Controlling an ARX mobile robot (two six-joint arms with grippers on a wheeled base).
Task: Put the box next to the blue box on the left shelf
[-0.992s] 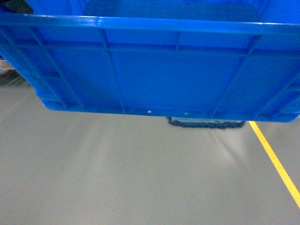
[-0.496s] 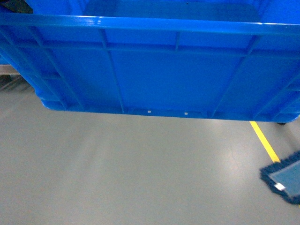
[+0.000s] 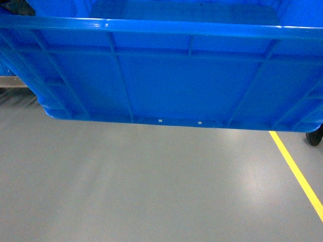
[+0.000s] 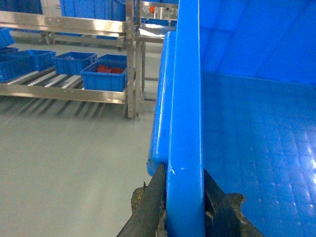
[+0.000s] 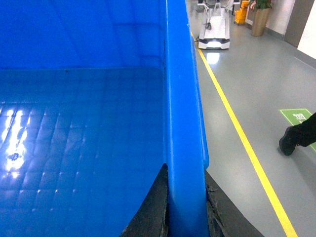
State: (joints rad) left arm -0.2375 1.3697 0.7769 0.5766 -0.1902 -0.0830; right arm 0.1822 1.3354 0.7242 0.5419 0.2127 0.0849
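Note:
The box (image 3: 171, 80), a big bright-blue ribbed crate, hangs above the floor and fills the top half of the head view. My left gripper (image 4: 182, 170) is shut on its left rim, one finger outside and one inside. My right gripper (image 5: 185, 170) is shut on the right rim the same way. The crate's inside (image 5: 84, 123) holds nothing. In the left wrist view the left shelf (image 4: 59, 93), a steel roller rack, stands off to the far left. Several small blue boxes (image 4: 103, 76) sit on it, the nearest holding something red.
A yellow floor line (image 3: 298, 171) runs along the right. A black wheel (image 3: 315, 136) shows at the right edge. A person's black shoe (image 5: 296, 136), a green floor mark (image 5: 296, 116) and a white cart (image 5: 215, 37) lie to the right. A steel upright (image 4: 131, 59) ends the rack.
The floor has slid past under the crate: the blue mop seen earlier has left the view and a black wheel has come in at the right. Both grips are unchanged.

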